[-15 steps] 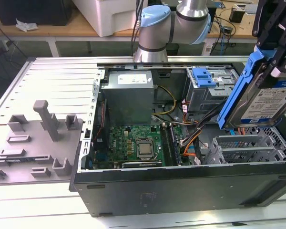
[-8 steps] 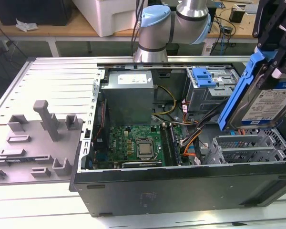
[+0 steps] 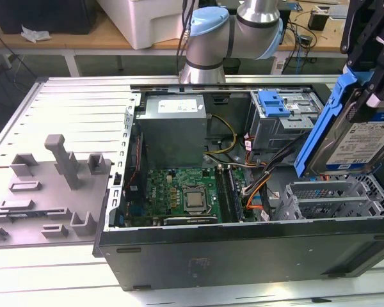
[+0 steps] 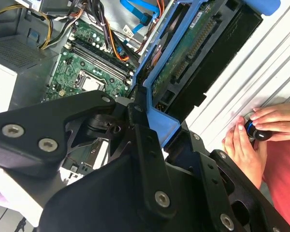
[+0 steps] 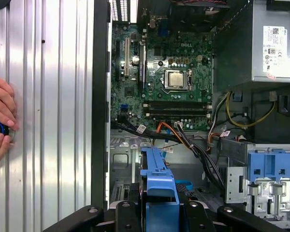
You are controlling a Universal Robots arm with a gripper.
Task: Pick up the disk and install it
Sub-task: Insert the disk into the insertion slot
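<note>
Case wall (image 3: pixel 243 246): black, nearest in the exterior view, on an open computer case lying flat on a ribbed metal bench (image 3: pixel 83 109).
Drive bays (image 3: pixel 333 198): grey slots, near end, the exterior view's right.
Disk (image 3: pixel 355 144): aloft and tilted over those bays, label face out, blue carrier frame (image 3: pixel 323 121) along its edge. Contact with the bays not discernible.
Gripper (image 3: pixel 365 80): clamped on the disk's upper end.
Handling: probably stiff and dense, with slick metal faces. Underside circuit board (image 4: pixel 183 53) likely fragile (connector too), so best held by the frame edges.
Motherboard (image 3: pixel 185 195): farther in, mid-case.
Power supply (image 3: pixel 173 121): beyond it.
Blue bracket (image 3: pixel 273 102): atop the far grey cage, apart from the disk.
Arm (image 3: pixel 230 29): farthest.
</note>
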